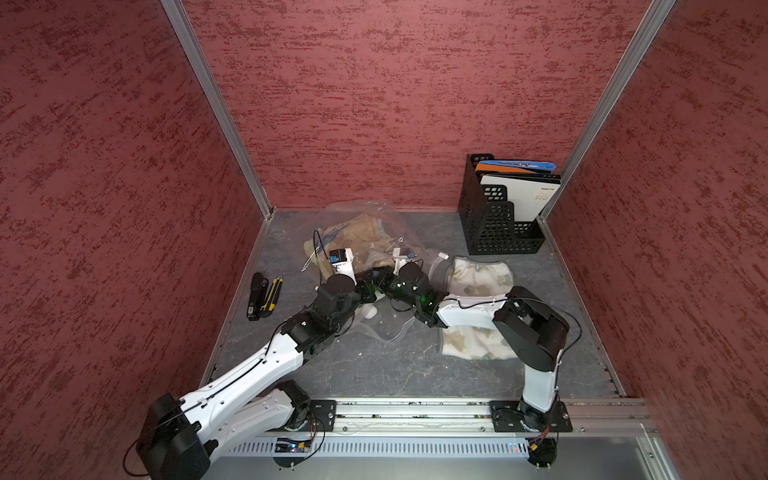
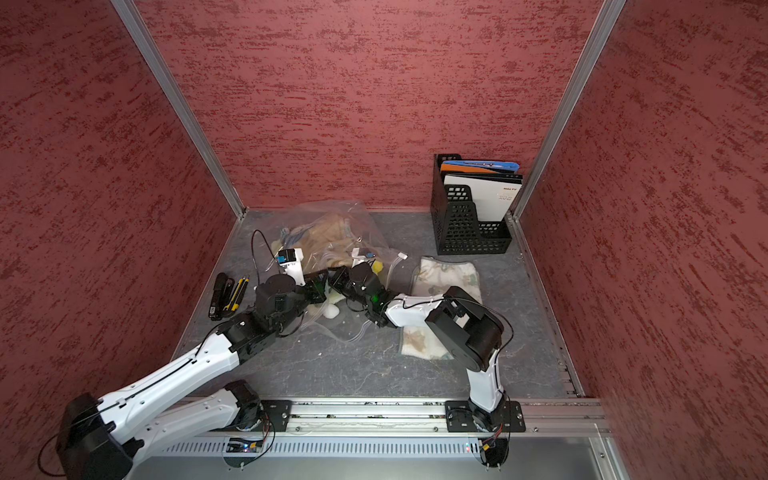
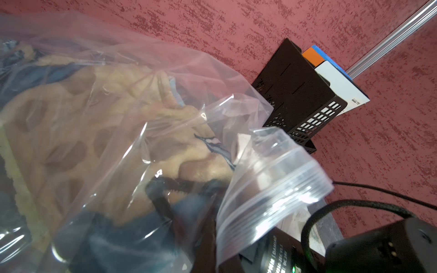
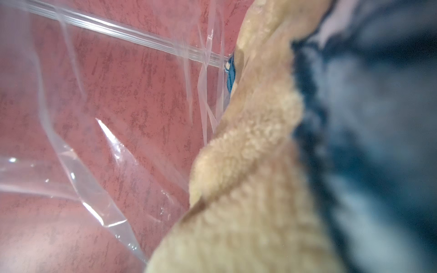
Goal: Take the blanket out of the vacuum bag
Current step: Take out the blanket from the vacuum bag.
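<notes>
The vacuum bag point(image 1: 376, 210) point(image 2: 361, 216), clear crinkled plastic, lies at the back middle of the table. The tan and dark blue blanket point(image 1: 361, 232) point(image 2: 328, 232) is inside it. Both arms meet at the bag's near end. My left gripper point(image 1: 371, 291) is shut on the bag's plastic; in the left wrist view the film point(image 3: 212, 78) and zip strip point(image 3: 279, 189) cover its jaws. My right gripper point(image 1: 383, 279) is shut on the blanket; tan fleece point(image 4: 248, 165) fills the right wrist view and hides the jaws, with bag film point(image 4: 94, 118) beside it.
A black mesh file rack point(image 1: 498, 224) with folders stands at the back right. A pale patterned cloth point(image 1: 478, 274) lies under the right arm. Black and yellow hand tools point(image 1: 264, 297) lie at the left. A small white clip point(image 1: 442, 256) sits by the bag.
</notes>
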